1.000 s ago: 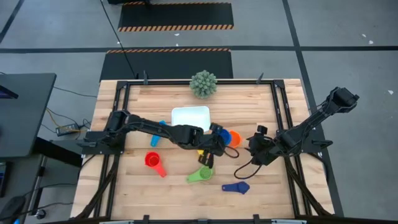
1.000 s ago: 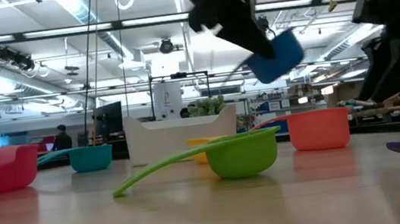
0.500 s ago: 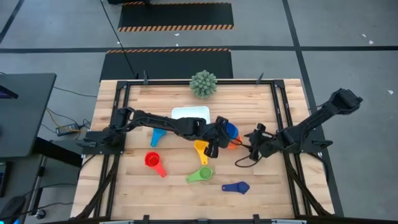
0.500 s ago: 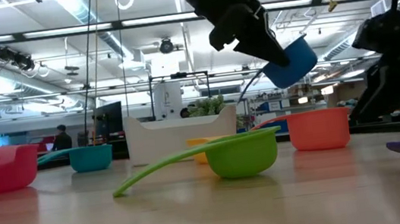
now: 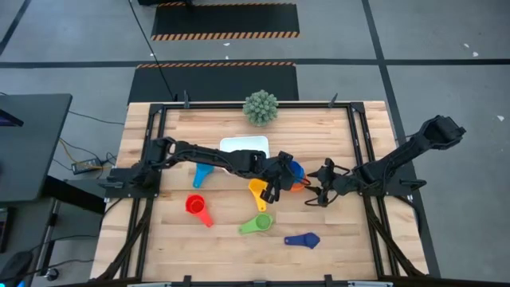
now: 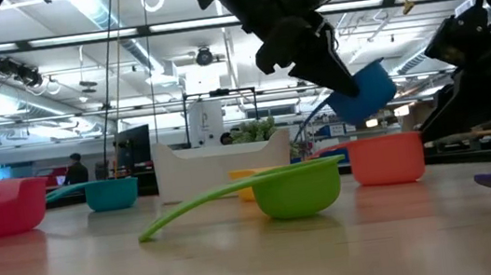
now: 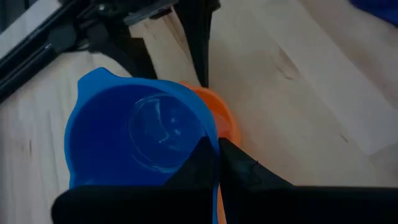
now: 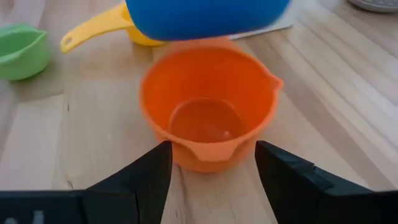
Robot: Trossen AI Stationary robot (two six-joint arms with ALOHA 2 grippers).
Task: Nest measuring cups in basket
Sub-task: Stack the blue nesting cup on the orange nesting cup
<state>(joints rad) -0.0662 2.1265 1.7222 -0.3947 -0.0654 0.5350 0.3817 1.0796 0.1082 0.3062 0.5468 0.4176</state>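
My left claw (image 6: 336, 70) is clamped on the blue cup (image 6: 364, 92), hovering just above the orange cup (image 8: 208, 112). My right claw (image 8: 211, 163) stands open around the orange cup, not gripping. Next I judge: lower blue into orange.

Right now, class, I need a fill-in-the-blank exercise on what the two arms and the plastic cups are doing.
1. The left gripper holds a ____ plastic measuring cup in the air.
2. Below it stands an ____ plastic measuring cup on the wooden table.
3. The right gripper has its fingers ____ towards that standing cup.

Missing words: blue; orange; open

Blue cup (image 8: 205, 17) hangs over orange cup (image 8: 208, 112), blocking top access.
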